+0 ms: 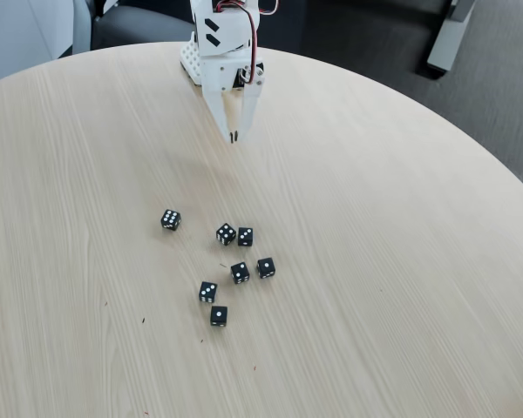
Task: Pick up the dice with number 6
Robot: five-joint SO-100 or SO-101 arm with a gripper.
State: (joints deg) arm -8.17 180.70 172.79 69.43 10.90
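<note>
Several small black dice with white pips lie on the round wooden table in the fixed view. The die standing apart at the left has a face crowded with pips and looks like the dice with number 6, though the pips are too small to count surely. My white gripper hangs point-down above the table, well behind the dice. Its fingers meet at the tips with nothing between them.
The other dice form a loose cluster: two side by side, two more below them, and two nearest the camera. Dark chairs stand beyond the table's far edge.
</note>
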